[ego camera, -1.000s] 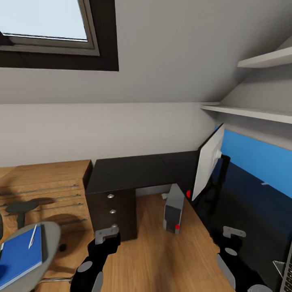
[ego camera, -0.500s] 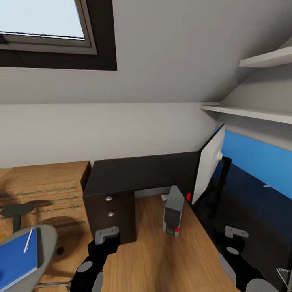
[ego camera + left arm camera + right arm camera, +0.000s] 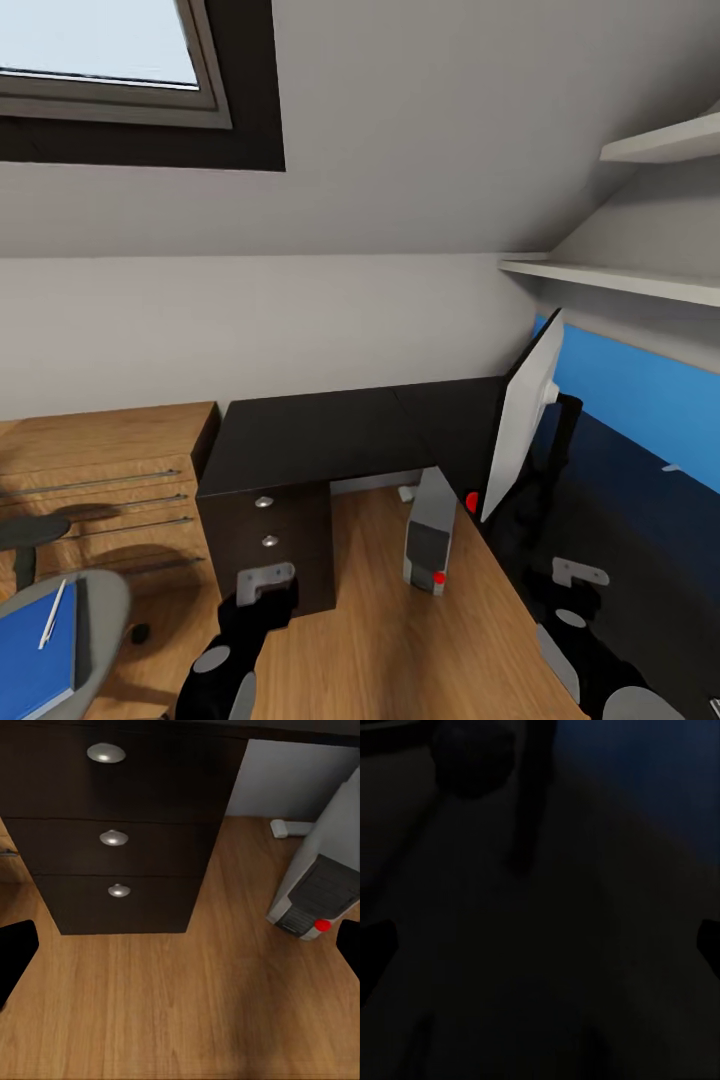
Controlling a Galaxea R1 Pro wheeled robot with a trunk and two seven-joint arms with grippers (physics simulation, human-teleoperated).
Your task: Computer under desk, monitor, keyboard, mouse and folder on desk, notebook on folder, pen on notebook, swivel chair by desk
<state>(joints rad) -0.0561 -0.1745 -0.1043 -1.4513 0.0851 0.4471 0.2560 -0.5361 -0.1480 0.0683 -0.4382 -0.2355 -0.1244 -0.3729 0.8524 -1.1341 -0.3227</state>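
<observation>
computer (image 3: 431,535) stands upright on the wood floor (image 3: 400,650), under the inner corner of the l-shaped bench (image 3: 320,435), red dot low on its front panel; also seen in the left wrist view (image 3: 319,881), just right of the black three-drawer unit (image 3: 270,535), a gap between them. monitor (image 3: 522,430) stands on the right run of the bench, pale back facing right, black stand behind it, red dot at its lower edge. blue back panel (image 3: 640,385) runs along the far right side of the bench. swivel chair (image 3: 95,610) at near left, grey seat partly out of frame; a blue folder (image 3: 30,655) lies on the seat with a white pen (image 3: 51,614) on top of it. light wooden dresser (image 3: 100,480) far left, touching the drawer unit's side. skylight window (image 3: 110,60) upper left; two white shelves (image 3: 620,280) upper right.

left gripper (image 3: 264,583) over the floor in front of the drawer unit, fingers spread wide, nothing between them. right gripper (image 3: 578,578) over the dark bench top, also spread and empty; its wrist view is nearly black.
</observation>
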